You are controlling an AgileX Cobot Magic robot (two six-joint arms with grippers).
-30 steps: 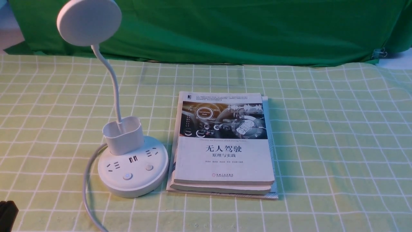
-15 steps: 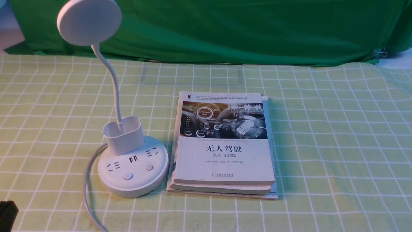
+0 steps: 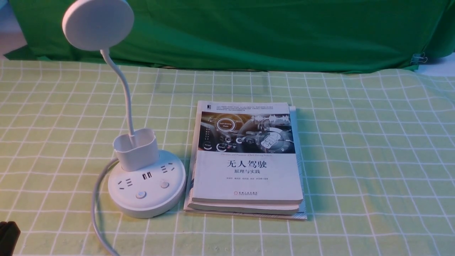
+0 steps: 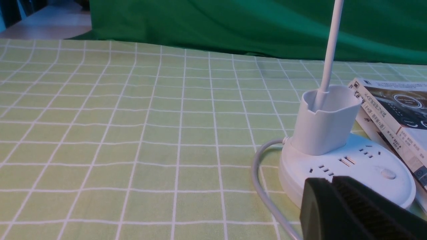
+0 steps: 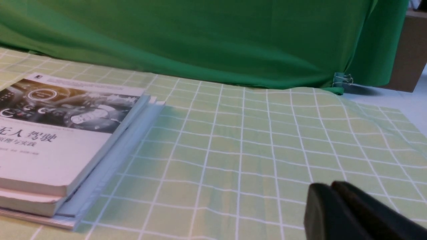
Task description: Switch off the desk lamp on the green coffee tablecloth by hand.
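Observation:
The white desk lamp (image 3: 147,192) stands on the left of the green coffee tablecloth (image 3: 355,160). Its disc head (image 3: 97,23) is up on a thin bent neck above the cup-like holder (image 3: 137,149). The round base has two buttons (image 3: 141,194) and a white cord (image 3: 95,213). My left gripper (image 3: 7,224) is shut and empty at the front left corner. In the left wrist view its shut tips (image 4: 332,180) sit just short of the lamp base (image 4: 360,163). My right gripper (image 5: 331,185) is shut and empty over bare cloth; it is outside the front view.
A stack of books (image 3: 247,160) lies right beside the lamp base. A plain dark green cloth (image 3: 249,32) hangs behind the table, held by a binder clip (image 3: 419,58) at the far right.

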